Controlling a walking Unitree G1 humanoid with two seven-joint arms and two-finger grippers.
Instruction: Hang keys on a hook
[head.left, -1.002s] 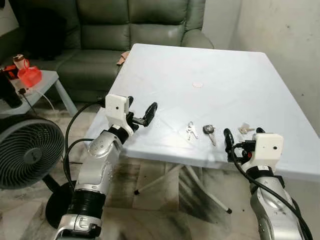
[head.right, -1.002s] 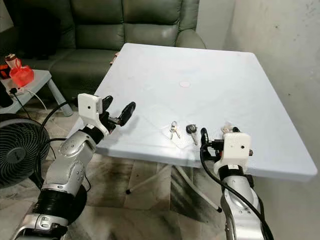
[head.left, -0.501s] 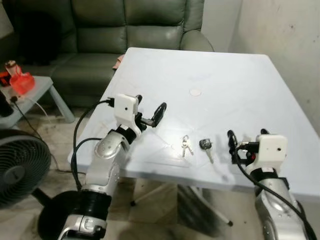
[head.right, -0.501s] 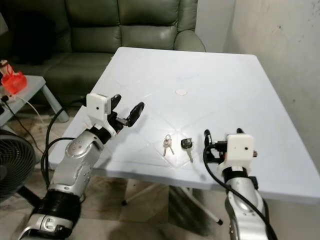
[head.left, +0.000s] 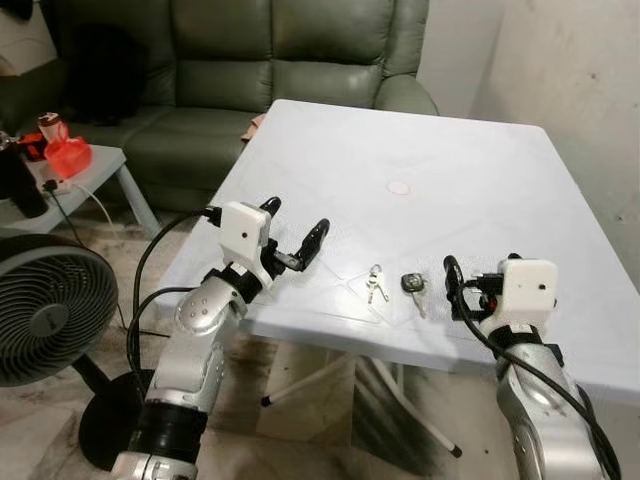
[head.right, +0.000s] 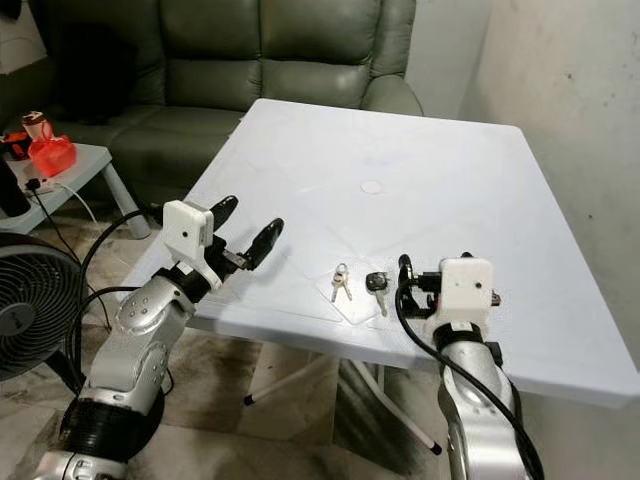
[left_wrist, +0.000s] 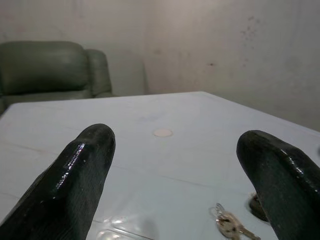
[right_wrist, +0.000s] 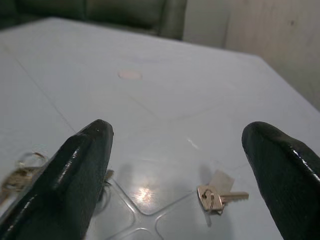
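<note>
- White table (head.left: 450, 150): near edge runs beneath both arms; its far half is bare apart from a small round disc (head.left: 399, 187).
- Left gripper (head.left: 292, 232): fingers spread wide, holding nothing, over the near-left part of the table.
- Right gripper (head.left: 482, 282): fingers wide apart, holding nothing, at the near edge.
- Small key bunch (head.left: 375, 284) and black-headed key (head.left: 413, 288) lie flat between the grippers, close to the edge.
- Tagged key (right_wrist: 215, 195) lies ahead of the right gripper.
- Room: green sofa (head.left: 250, 60) behind the table, fan (head.left: 45, 315) on the floor at left, bare wall (head.left: 590, 90) at right.
</note>
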